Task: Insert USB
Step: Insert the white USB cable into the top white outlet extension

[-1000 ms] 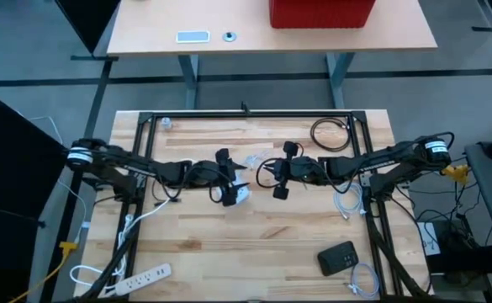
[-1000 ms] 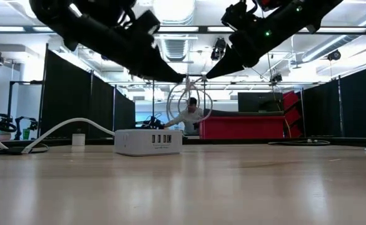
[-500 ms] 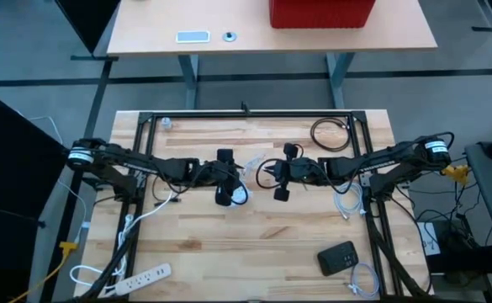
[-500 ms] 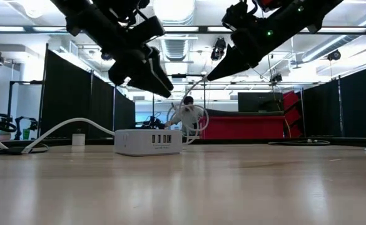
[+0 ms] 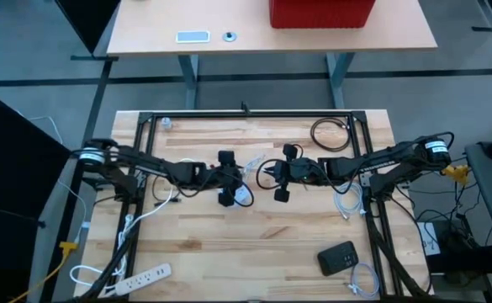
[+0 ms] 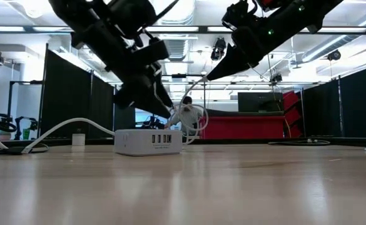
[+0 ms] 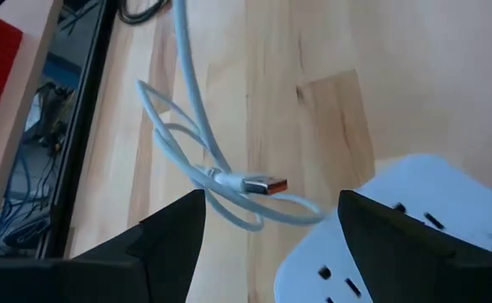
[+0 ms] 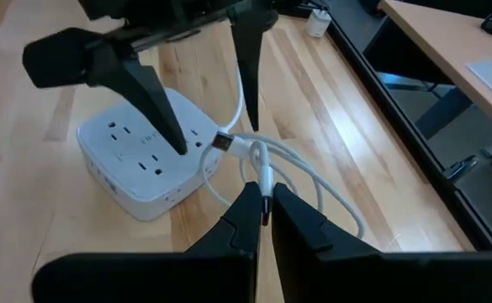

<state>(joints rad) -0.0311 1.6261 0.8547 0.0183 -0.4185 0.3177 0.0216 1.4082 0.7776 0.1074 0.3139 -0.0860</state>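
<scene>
A white charger block point(image 8: 145, 164) with USB ports point(image 6: 161, 139) lies flat on the wooden table, near its middle. My right gripper point(image 8: 265, 206) is shut on a white USB cable point(image 8: 313, 181) just right of the block. The cable's metal plug point(image 7: 267, 185) sticks out toward the block, above the table. My left gripper point(image 7: 267, 252) is open and slants down over the block. Its two fingers point(image 8: 157, 105) stand on either side of the plug without touching it. My right gripper pinches the white cable a short way behind the plug point(image 8: 262, 178) between its two fingertips. It comes slanting down from the table's right side. The plug end juts out past the fingers, clear of the table. The rest of the cable hangs in slack loops point(image 6: 192, 115).
A black coiled cable point(image 5: 330, 133) lies at the far right. More white cables point(image 5: 346, 202) lie by the right rail, a black device point(image 5: 338, 257) at the near right, a power strip point(image 5: 140, 273) at the near left. A person point(image 6: 187, 101) shows far behind the table.
My left gripper has come down toward the charger block, tipped its fingers more steeply downward and rolled about its own line. It now stands around the plug. My right gripper has kept still with the cable.
</scene>
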